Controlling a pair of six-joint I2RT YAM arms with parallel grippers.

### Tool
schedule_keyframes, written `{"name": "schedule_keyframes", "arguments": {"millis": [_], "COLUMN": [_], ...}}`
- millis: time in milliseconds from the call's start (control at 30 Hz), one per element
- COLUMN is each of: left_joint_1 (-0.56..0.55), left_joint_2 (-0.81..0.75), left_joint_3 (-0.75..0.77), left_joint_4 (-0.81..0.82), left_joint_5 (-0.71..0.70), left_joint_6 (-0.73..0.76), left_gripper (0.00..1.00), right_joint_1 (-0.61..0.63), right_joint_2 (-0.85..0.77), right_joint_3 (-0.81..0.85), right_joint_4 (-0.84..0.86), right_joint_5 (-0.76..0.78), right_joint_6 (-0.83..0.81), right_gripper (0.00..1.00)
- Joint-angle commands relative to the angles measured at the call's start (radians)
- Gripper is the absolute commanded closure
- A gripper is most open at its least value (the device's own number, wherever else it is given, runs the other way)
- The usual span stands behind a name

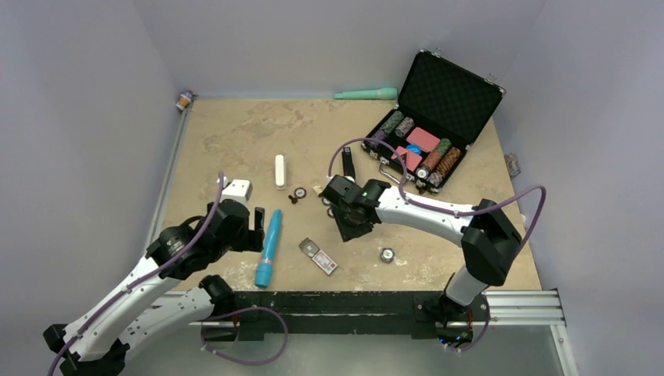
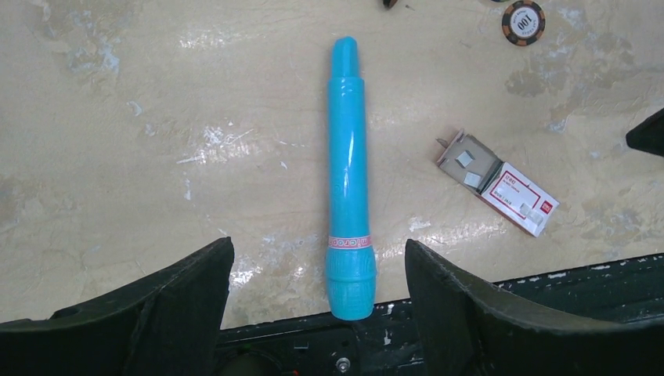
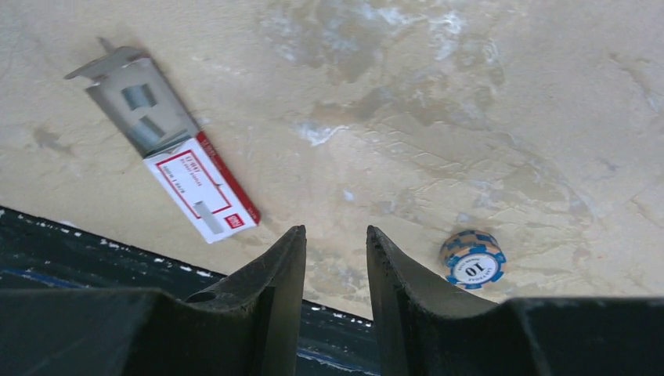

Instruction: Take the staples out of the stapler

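Observation:
The stapler is a slim black bar lying on the table just beyond my right wrist, near the open case; neither wrist view shows it. My right gripper hovers over bare table near the front edge, its jaws a narrow gap apart with nothing between them. A small staple box lies open to its left. My left gripper is wide open and empty, its fingers high above the table near a blue tube without touching it.
An open black case of poker chips stands at the back right. Loose chips lie about. A white bar and a teal tube are also on the table.

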Motion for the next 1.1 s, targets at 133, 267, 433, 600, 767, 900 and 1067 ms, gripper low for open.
{"name": "schedule_keyframes", "arguments": {"millis": [133,267,433,600,767,900,1067], "left_joint_1": [-0.014,-0.013,-0.014,-0.013,-0.013,-0.015,-0.014], "left_joint_2": [0.113,0.238,0.366,0.527,0.667,0.755,0.831], "left_joint_3": [-0.013,0.009,0.024,0.069,0.098,0.123,0.134], "left_joint_4": [0.151,0.199,0.276,0.298,0.336,0.359,0.382], "left_joint_5": [0.24,0.385,0.47,0.514,0.509,0.509,0.483], "left_joint_6": [0.166,0.21,0.243,0.254,0.236,0.243,0.241], "left_gripper": [0.13,0.12,0.16,0.24,0.31,0.35,0.39], "right_joint_1": [-0.098,-0.128,-0.147,-0.172,-0.199,-0.22,-0.235], "right_joint_2": [-0.103,-0.112,-0.104,-0.086,-0.07,-0.06,-0.045], "right_joint_3": [-0.089,-0.084,-0.062,-0.047,-0.035,-0.022,-0.008], "right_joint_4": [0.032,0.03,0.031,0.04,0.042,0.04,0.04], "right_joint_5": [0.019,0.038,0.054,0.06,0.069,0.073,0.08], "right_joint_6": [0.048,0.034,0.018,-0.015,-0.053,-0.087,-0.122], "right_gripper": [0.63,0.63,0.63,0.63,0.63,0.63,0.64]}}
